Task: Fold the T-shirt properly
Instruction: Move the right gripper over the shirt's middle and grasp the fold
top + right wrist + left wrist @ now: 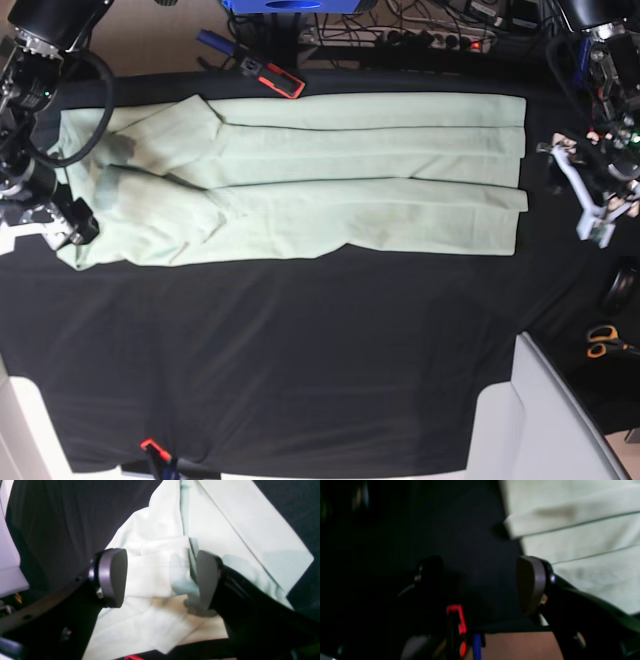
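We see a surface (300,350) draped in black cloth, with cables and a power strip (420,40) crowding the floor behind it. Starting at the left of the base view, the right gripper (160,577) hangs over the sleeve end of the T-shirt (300,180); its wrist view shows the two fingers (112,577) standing wide apart with bunched pale mint fabric lying between them, and neither pad presses on it, so nothing is held. Moving rightward, the T-shirt lies stretched sideways across the far half of the surface, folded lengthwise into a long band of overlapping layers, its sleeves at the left and its straight hem at the right. An orange-and-black tool (272,77) rests just beyond its far edge. At the right, the left gripper (480,585) sits just past the hem, over bare black cloth; its fingers (532,582) are partly open and grip nothing. Orange-handled scissors (604,342) lie near the surface's right edge.
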You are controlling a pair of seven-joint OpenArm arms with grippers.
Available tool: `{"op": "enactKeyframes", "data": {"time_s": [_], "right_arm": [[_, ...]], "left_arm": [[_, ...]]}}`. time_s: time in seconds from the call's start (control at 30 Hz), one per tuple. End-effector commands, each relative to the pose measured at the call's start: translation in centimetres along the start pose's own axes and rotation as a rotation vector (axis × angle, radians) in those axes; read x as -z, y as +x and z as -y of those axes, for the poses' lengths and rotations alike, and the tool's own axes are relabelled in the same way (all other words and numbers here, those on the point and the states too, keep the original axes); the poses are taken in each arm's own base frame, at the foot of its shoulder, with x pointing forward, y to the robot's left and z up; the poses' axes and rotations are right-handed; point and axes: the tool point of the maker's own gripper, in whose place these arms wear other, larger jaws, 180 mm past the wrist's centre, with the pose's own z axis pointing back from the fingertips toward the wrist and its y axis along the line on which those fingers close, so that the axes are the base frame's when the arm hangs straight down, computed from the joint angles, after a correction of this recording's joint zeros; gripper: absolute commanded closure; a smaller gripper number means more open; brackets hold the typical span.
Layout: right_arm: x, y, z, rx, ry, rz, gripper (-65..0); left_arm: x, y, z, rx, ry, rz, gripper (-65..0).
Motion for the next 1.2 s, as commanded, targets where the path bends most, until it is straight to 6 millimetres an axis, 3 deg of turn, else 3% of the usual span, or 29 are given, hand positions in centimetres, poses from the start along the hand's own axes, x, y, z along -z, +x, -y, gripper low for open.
{"op": "enactKeyframes", "data": {"time_s": [0.0,0.07,0.27,0.37,0.43,0.53,0.63,0.8,0.83,0.9,1.0,1.03,1.1,1.17], "right_arm": [[-0.4,1.1,-0.6,-0.026,0.023,0.033,-41.4],[-0.3,0.9,-0.7,-0.038,0.028,0.028,-41.4],[-0.4,0.4,-0.5,-0.046,0.023,0.021,-41.4],[-0.4,0.3,-0.6,-0.054,0.026,0.015,-41.4],[-0.1,-1.0,-1.6,-0.134,0.055,-0.022,-41.1],[-0.9,-2.2,-5.3,-0.3,0.135,-0.019,-40.8],[-2.2,-3.6,-9.6,-0.462,0.225,-0.001,-40.8],[-2.3,-11.0,-15.8,-0.705,0.406,-0.151,-39.5],[-2.4,-12.5,-17.0,-0.735,0.445,-0.175,-36.4],[-2.4,-14.6,-18.7,-0.78,0.499,-0.209,-27.0],[-1.6,-17.9,-20.7,-0.834,0.549,-0.292,-3.8],[-1.0,-19.1,-21.4,-0.834,0.552,-0.326,0.0],[0.3,-20.9,-22.3,-0.835,0.539,-0.384,-2.6],[1.3,-22.4,-23.8,-0.856,0.554,-0.416,-0.4]], "left_arm": [[-0.4,0.7,-1.3,-0.021,0.019,0.039,-45.2],[0.2,-0.4,-0.9,-0.104,-0.038,0.046,-45.5],[1.4,-3.0,0.4,-0.394,-0.207,0.099,-55.6],[1.6,-3.2,0.5,-0.435,-0.232,0.108,-55.6],[1.6,-3.2,0.6,-0.431,-0.232,0.108,-55.3],[1.3,-4.0,0.6,-0.425,-0.228,0.093,-48.4],[0.4,-4.2,-0.5,-0.418,-0.187,0.14,-33.8],[-0.9,-8.9,-4.4,-0.359,0.019,0.053,-2.5],[-1.1,-10.0,-4.9,-0.342,0.062,0.025,0.0],[-1.5,-11.9,-5.4,-0.315,0.129,-0.018,-0.8],[-2.2,-14.1,-6.0,-0.276,0.208,-0.07,-0.8],[-2.4,-14.7,-6.0,-0.264,0.225,-0.081,-0.8],[-2.7,-15.3,-5.9,-0.255,0.247,-0.09,-0.7],[-2.8,-15.9,-5.4,-0.264,0.245,-0.101,-0.7]]}}
